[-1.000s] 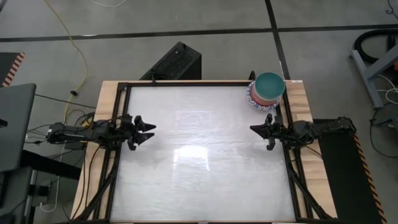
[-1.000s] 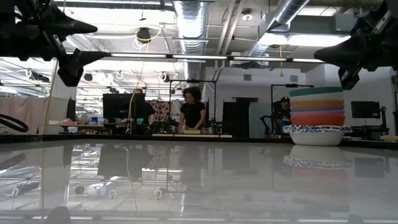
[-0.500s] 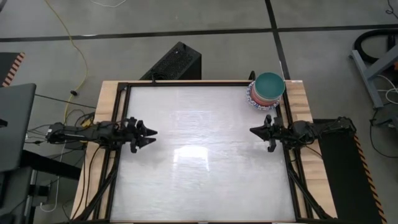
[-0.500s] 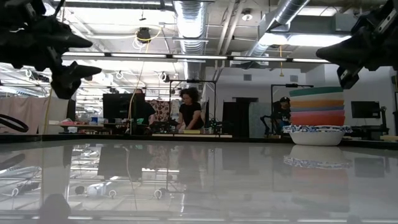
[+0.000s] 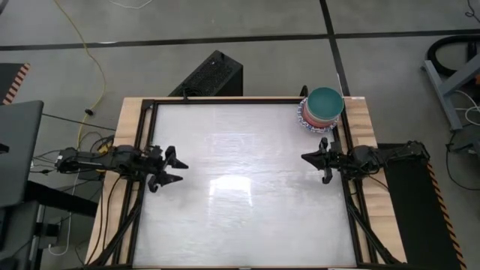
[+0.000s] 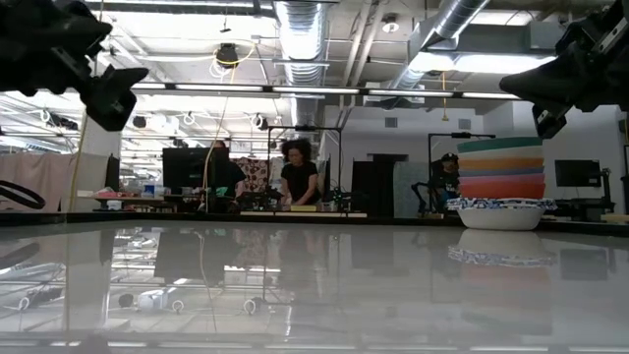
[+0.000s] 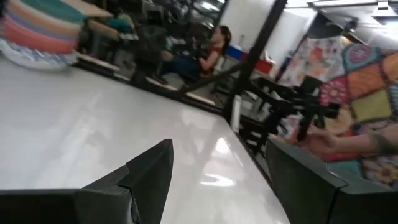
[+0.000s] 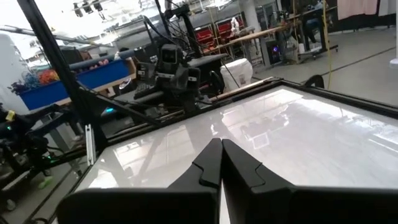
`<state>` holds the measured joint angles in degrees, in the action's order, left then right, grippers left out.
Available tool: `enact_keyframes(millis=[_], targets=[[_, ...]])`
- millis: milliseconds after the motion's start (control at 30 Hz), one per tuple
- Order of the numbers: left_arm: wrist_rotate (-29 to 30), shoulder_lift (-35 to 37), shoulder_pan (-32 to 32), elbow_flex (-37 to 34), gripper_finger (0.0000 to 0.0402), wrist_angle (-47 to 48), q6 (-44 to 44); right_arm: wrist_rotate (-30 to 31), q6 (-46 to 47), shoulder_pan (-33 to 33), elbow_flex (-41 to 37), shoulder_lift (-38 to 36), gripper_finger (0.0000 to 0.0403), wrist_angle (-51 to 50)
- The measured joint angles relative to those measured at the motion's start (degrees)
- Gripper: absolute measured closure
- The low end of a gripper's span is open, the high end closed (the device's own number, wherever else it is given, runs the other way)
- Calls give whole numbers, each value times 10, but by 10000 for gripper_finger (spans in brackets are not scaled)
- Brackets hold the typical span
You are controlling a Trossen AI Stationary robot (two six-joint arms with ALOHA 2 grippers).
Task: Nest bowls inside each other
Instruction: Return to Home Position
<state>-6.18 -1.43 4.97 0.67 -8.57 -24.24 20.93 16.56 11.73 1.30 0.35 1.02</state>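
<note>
The left gripper (image 5: 178, 169) hovers over the left edge of the glossy white table (image 5: 240, 217), its fingers (image 7: 149, 171) spread wide with nothing between them. Across the table, the right gripper (image 5: 304, 157) hangs above the right edge, fingers (image 8: 239, 165) pressed together, empty. Just beyond it, at the far right corner, the small round bowls (image 5: 323, 109) sit nested in one stack, a white blue-patterned bowl (image 6: 500, 210) lowest, a teal bowl (image 5: 325, 100) on top
</note>
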Motion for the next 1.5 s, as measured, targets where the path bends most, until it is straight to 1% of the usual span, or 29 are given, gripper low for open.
enact_keyframes(millis=[33, 100, 200, 300, 367, 733, 1500], targets=[[-8, 0, 0, 0, 157, 4, -5, 0, 3, 0, 0, 0, 370, 0], [-14, 0, 0, 0, 157, 18, -12, 0, 59, 0, 0, 0, 370, 2], [-6, 0, 0, 0, 157, 50, -18, 0, 133, 0, 0, 0, 370, 3], [8, -1, 0, 0, 157, 64, -16, 0, 162, 0, 0, 0, 369, 5], [23, -1, 0, 0, 157, 67, -17, 0, 164, 0, 0, 0, 369, 7], [55, -1, 0, 0, 157, 75, -19, 0, 165, 0, -1, 0, 369, 9], [55, -1, 0, 0, 157, 75, -19, 0, 165, 0, 0, 0, 369, 10]])
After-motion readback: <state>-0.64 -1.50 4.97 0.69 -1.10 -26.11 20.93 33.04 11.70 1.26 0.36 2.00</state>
